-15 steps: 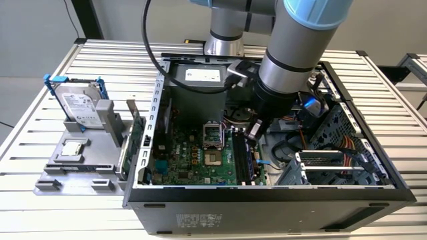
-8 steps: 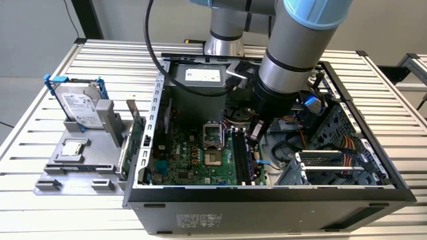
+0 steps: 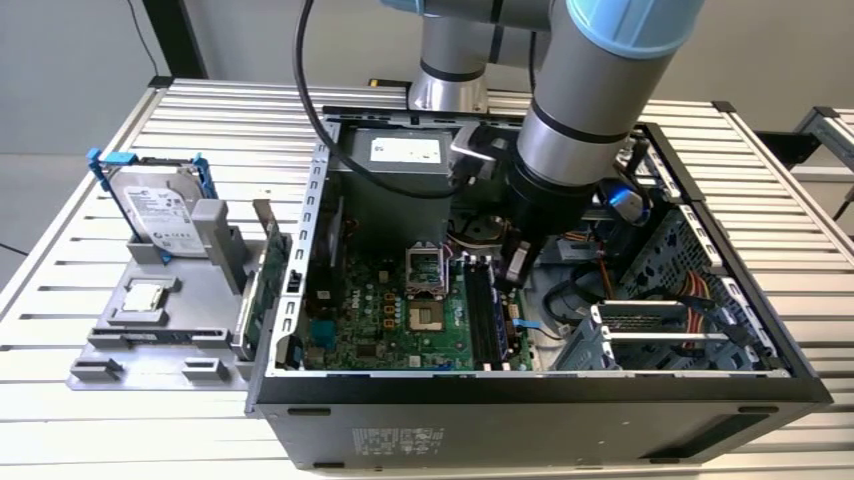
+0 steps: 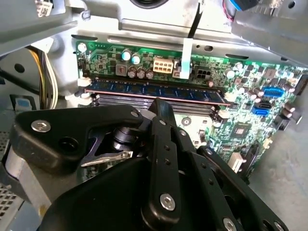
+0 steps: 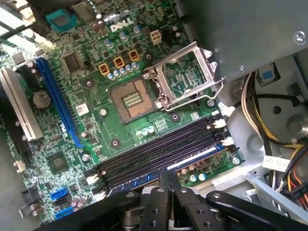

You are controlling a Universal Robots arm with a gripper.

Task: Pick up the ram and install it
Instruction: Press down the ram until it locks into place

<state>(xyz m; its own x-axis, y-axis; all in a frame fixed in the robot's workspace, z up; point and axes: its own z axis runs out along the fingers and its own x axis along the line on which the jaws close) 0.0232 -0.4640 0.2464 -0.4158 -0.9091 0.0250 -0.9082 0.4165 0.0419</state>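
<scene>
The ram [image 4: 144, 90] is a long blue stick with dark chips. It stands on edge in the outermost memory slot, by the board's edge, and also shows as a blue strip [image 5: 199, 155] in the first wrist view. My gripper [image 3: 513, 282] reaches down into the open computer case over the slots. Its black fingers are shut together, and the tip [image 4: 158, 102] sits at the middle of the ram's top edge, as the first wrist view shows too [image 5: 168, 174]. The fingers' link arms spread along the ram's length, so they do not clamp its faces. Beside the ram lie empty black slots [image 5: 159, 147].
The CPU socket [image 5: 185, 72] has its metal frame lifted. Yellow and black cables [image 5: 257, 113] hang close by the slots. A power supply [image 3: 400, 150] and a drive cage [image 3: 667, 335] flank my arm. On the exterior view's left, a grey tray [image 3: 127, 345] holds a hard drive [image 3: 160, 205] and a green card [image 3: 271, 280].
</scene>
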